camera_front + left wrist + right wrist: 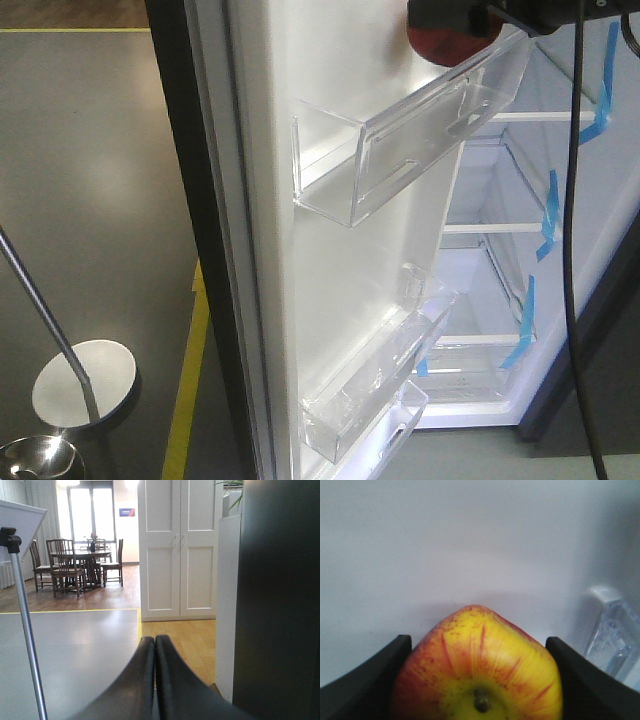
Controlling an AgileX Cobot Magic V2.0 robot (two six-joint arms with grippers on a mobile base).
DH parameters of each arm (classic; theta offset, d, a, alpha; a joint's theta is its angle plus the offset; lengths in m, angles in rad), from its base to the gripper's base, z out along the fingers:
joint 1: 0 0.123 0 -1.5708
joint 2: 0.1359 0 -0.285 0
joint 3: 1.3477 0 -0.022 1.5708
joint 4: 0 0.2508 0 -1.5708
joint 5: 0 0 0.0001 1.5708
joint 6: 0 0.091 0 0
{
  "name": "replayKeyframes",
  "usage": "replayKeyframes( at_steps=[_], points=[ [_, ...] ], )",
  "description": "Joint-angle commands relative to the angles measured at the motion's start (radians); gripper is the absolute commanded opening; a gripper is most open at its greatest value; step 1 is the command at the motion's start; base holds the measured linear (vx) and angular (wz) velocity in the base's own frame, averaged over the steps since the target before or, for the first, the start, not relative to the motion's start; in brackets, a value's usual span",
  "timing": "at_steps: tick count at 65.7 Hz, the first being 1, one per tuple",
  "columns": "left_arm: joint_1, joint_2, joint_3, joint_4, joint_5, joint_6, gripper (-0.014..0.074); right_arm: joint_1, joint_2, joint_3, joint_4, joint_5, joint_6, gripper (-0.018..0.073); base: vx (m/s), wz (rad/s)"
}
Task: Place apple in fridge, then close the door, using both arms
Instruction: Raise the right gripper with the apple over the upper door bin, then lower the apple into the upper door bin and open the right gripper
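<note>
The apple [480, 670], red with yellow patches and stem end facing the camera, sits between the two black fingers [370, 680] of my right gripper [478, 645], which is shut on it. In the front view the apple [445, 42] hangs at the top edge, just above the upper clear bin [400, 150] of the open door [270, 250], close to its white liner. The fridge [520, 230] stands open behind, with white shelves and blue tape strips. My left gripper [155, 640] is shut with nothing in it, pointing along the floor beside a tall dark grey panel [280, 600].
A black cable [572, 250] hangs down in front of the fridge opening. Lower door bins [370, 390] jut out. A lamp stand's pole and round base [85, 385] and a metal bowl [40, 460] are on the floor at left. Yellow floor tape [190, 380] runs by the door.
</note>
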Motion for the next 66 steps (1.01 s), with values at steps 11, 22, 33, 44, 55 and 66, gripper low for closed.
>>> replayKeyframes(
  at_steps=[11,22,33,44,55,66],
  points=[
    [-0.008,-0.001,0.026,-0.009,-0.076,-0.002,-0.0006,0.004,-0.034,-0.035,0.026,-0.021,0.002,0.0277,0.0,0.0],
    [-0.008,-0.001,0.026,-0.009,-0.076,-0.002,-0.0006,0.004,-0.034,-0.035,0.026,-0.025,0.028,0.0463,0.0,0.0],
    [-0.008,-0.001,0.026,-0.009,-0.076,-0.002,-0.0006,0.004,-0.034,-0.035,0.026,-0.026,0.056,0.0616,0.0,0.0],
    [-0.008,-0.001,0.026,-0.009,-0.076,-0.002,-0.0006,0.004,-0.034,-0.035,0.025,-0.026,0.058,0.0664,0.0,0.0],
    [-0.008,-0.001,0.026,-0.009,-0.076,-0.002,-0.0006,0.004,-0.034,-0.035,0.025,-0.026,0.058,0.0657,0.0,0.0],
    [-0.008,-0.001,0.026,-0.009,-0.076,-0.002,-0.0006,0.004,-0.044,-0.037,0.024,-0.026,0.055,0.065,0.0,0.0]
  ],
)
